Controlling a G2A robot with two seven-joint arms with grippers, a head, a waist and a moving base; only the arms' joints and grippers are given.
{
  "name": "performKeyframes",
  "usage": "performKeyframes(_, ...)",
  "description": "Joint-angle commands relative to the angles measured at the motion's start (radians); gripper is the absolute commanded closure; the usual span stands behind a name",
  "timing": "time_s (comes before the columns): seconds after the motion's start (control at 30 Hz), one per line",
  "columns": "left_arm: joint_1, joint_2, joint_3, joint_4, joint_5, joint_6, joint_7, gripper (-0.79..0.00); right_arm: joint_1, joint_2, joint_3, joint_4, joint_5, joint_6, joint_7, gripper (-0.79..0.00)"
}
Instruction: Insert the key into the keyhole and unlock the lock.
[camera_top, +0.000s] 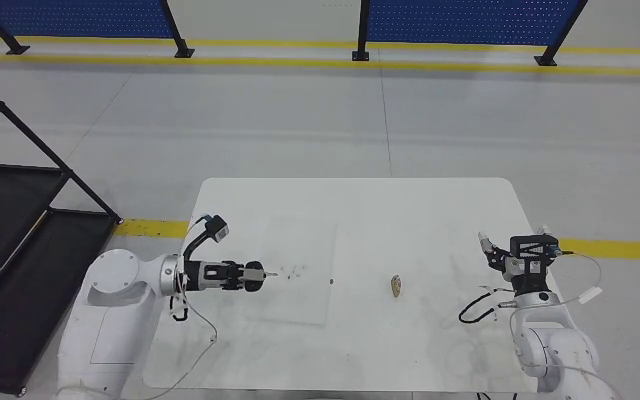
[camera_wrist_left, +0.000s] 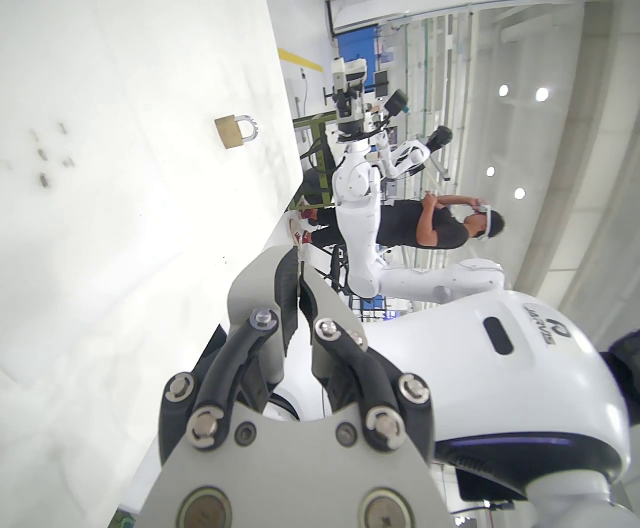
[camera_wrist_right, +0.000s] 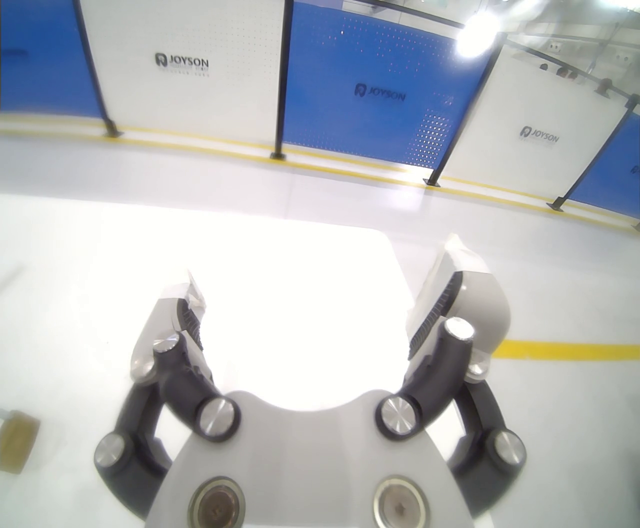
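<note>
1. Two end effectors to check, both over the white counter (camera_top: 420, 215).
2. Found the left end effector (camera_top: 262, 273) over the left side, fingers (camera_wrist_left: 260, 290) pinched tight together; can't tell whether the key sits between them.
3. Found the right end effector (camera_top: 514, 240) near the right edge, spread wide, bare counter showing between the pads (camera_wrist_right: 432, 310).
4. Spotted the brass lock (camera_top: 397, 286) standing upright on the counter between the two, well apart from each, shackle looking closed from the left wrist view.
5. Also noticed a few small dark specks (camera_top: 290, 270) just past the left fingertips, too tiny to identify.
</note>
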Motion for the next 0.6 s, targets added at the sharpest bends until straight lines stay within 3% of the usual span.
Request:
performKeyframes(0.0,-0.009,0.009,0.007,0.021,-0.046,-0.016,0.001,0.0,0.0,0.0,0.0,0.0,0.0,0.0,0.0,-0.785)
performKeyframes(0.37,-0.009,0.009,0.007,0.021,-0.046,-0.016,0.001,0.0,0.001,0.0,-0.003,-0.003,0.004,-0.004,0.0,-0.785)
performKeyframes(0.57,-0.009,0.009,0.007,0.021,-0.046,-0.016,0.001,0.0,-0.021,-0.003,-0.109,-0.12,-0.026,-0.119,0.116,-0.785)
